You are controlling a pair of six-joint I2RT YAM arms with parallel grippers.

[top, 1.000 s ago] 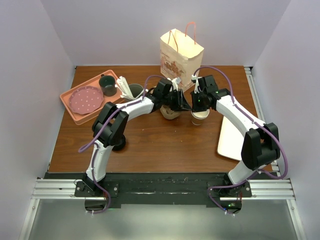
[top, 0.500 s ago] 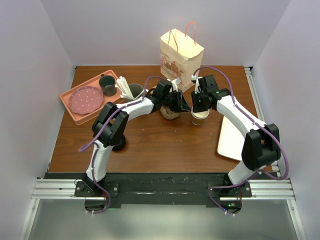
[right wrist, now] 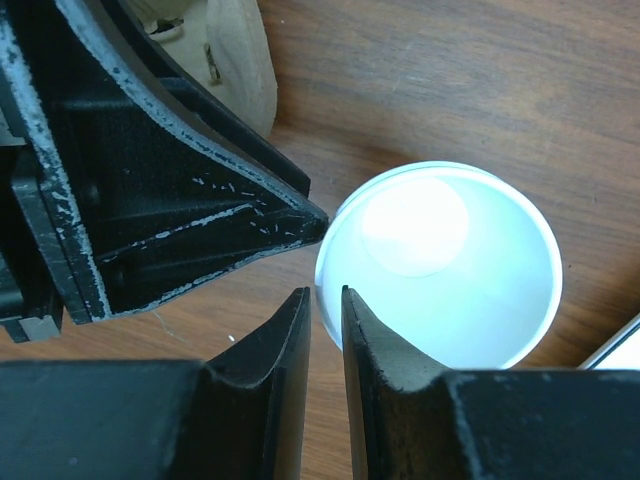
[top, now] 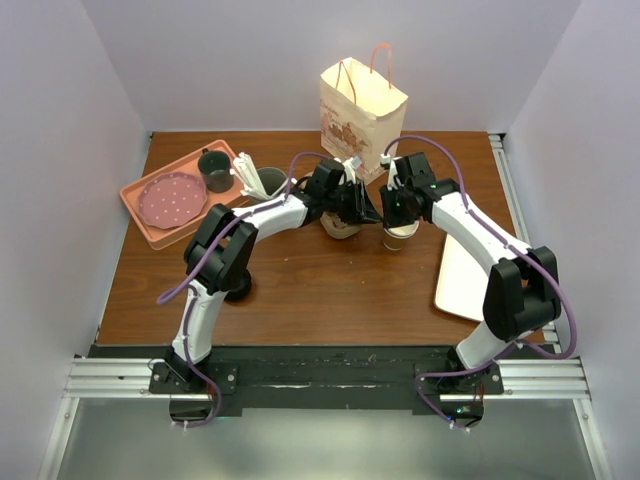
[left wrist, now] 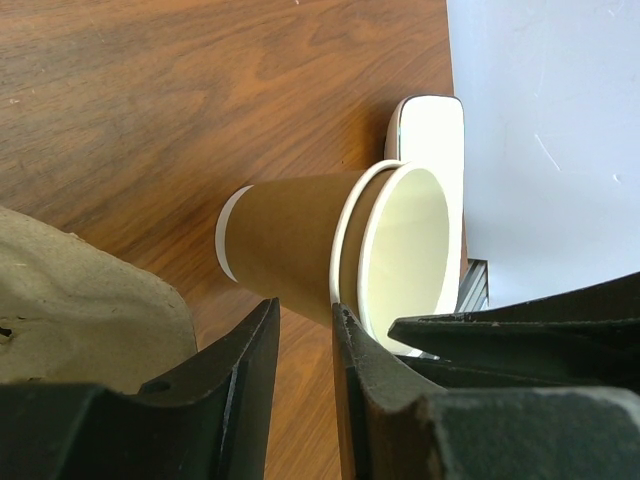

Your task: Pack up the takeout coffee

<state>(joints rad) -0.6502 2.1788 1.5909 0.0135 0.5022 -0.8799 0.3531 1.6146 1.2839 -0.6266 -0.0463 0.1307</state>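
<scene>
Overhead view of a wooden table (top: 320, 290) with two robot arms reaching in to meet at its middle. The takeout coffee (top: 400, 238), two small nested tan paper cups with a white inside, stands upright on the bare wood. It sits just right of a beige cardboard cup carrier (top: 340, 228) and is not in any of its holes. A pink-handled paper bag (top: 362, 105) stands behind them and a white tray (top: 458, 280) lies to the right.

The right gripper (right wrist: 325, 295) comes down over the cups' left edge. Its jaws are only a sliver apart and straddle the rim, one finger inside and one outside; whether they squeeze the rim cannot be told.

The left gripper (left wrist: 305, 322) hovers beside the cups' outer wall, above the carrier's edge. Its jaws are a narrow gap apart, with mostly table wood showing between them
</scene>
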